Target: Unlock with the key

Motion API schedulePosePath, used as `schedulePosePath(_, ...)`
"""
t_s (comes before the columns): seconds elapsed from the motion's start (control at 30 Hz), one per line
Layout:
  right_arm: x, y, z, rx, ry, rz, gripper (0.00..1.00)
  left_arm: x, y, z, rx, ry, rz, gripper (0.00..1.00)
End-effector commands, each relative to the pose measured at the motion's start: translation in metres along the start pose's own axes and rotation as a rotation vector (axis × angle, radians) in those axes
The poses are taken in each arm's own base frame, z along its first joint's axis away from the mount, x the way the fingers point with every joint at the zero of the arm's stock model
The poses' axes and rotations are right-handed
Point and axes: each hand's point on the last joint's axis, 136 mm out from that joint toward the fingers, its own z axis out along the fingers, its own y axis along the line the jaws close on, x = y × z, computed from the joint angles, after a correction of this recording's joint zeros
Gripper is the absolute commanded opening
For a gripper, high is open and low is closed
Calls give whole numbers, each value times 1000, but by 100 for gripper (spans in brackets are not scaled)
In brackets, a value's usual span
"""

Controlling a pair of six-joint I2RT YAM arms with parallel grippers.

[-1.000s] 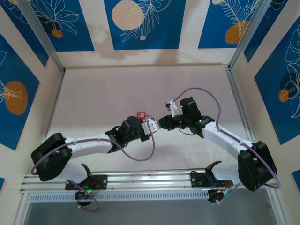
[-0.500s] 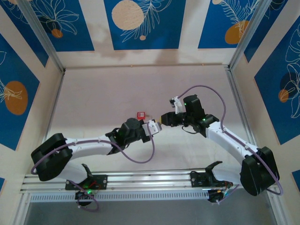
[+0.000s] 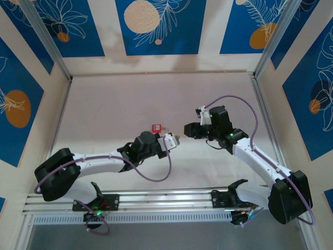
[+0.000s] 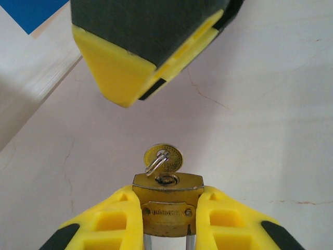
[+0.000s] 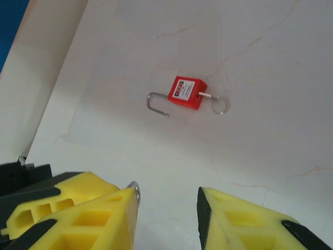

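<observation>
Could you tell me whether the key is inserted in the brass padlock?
Yes, the key sits in the keyhole of the brass padlock.

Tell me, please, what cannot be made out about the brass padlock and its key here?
Blade of the key: left wrist view, buried in the brass padlock; how far it is turned is unclear.
Shackle of the padlock: same view, cut off by the bottom edge; locked or open cannot be told.
Top view: padlock and key too small to see.
Label of the red padlock: right wrist view, too small to read.
</observation>
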Motion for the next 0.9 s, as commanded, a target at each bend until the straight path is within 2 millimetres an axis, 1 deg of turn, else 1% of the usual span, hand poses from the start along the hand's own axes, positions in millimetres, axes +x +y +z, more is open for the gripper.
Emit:
schedulePosePath(0.0,5,8,3,-25,13,2,37,-17,2,-1,-6,-53,-5,12)
schedulePosePath(0.1,9,12,8,-30,28,-6,37,-18,3,-1,-7,-52,-2,11)
schedulePosePath(0.2,19,10,18,-22,60,-10,36,-20,4,-1,-13,-56,-2,11)
schedulePosePath(0.37,42,-5,38,20,122,13,34,-26,8,-3,-28,-80,-10,11)
schedulePosePath(0.47,46,-8,41,24,130,19,34,-31,9,-5,-32,-97,-15,11)
schedulePosePath(0.67,35,-1,36,25,108,-1,34,-35,11,-6,-32,-100,-13,11)
schedulePosePath(0.77,26,0,30,19,81,6,35,-27,8,-3,-22,-59,4,11)
schedulePosePath(0.87,10,1,18,-4,31,39,37,-15,5,-2,-15,-9,9,11)
